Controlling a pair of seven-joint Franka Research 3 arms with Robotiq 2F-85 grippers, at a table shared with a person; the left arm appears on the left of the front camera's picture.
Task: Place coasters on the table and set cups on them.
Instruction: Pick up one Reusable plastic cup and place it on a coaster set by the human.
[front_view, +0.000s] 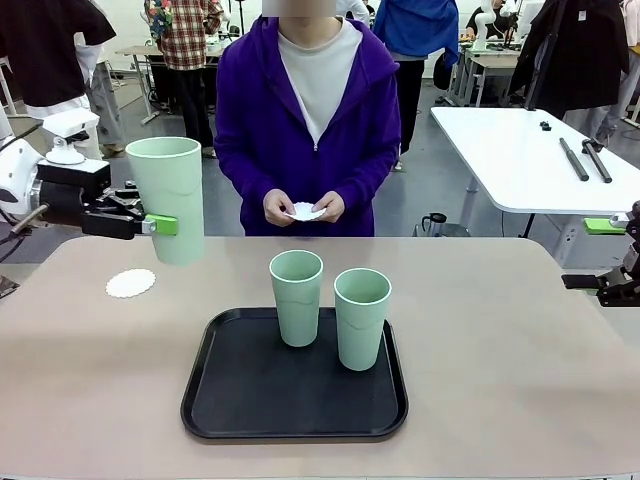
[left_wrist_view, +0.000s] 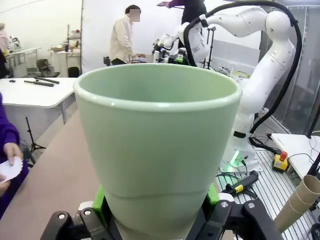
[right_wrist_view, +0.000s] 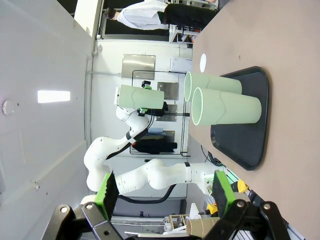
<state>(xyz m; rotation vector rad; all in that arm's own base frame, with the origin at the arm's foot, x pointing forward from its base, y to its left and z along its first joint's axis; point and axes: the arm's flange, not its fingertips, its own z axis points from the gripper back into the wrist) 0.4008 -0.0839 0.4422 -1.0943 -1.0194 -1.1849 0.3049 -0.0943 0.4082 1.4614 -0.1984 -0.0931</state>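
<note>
My left gripper (front_view: 160, 225) is shut on a pale mint-green cup (front_view: 165, 195) and holds it upright in the air over the table's far left. In the left wrist view the held cup (left_wrist_view: 157, 150) sits between the green pads (left_wrist_view: 98, 200). A white lacy coaster (front_view: 131, 283) lies on the beige table (front_view: 500, 340) just below and left of that cup. Two more cups (front_view: 297, 297) (front_view: 361, 318) stand on the black tray (front_view: 250, 400). The person's hands hold another coaster (front_view: 305, 211). My right gripper (right_wrist_view: 165, 195) is open and holds nothing, at the table's right edge (front_view: 605, 285).
The person stands at the far side of the table, directly behind the tray. A white table with dark tools (front_view: 520, 150) is behind at the right. The right wrist view shows the tray (right_wrist_view: 250, 125) with both cups (right_wrist_view: 225, 107) turned sideways.
</note>
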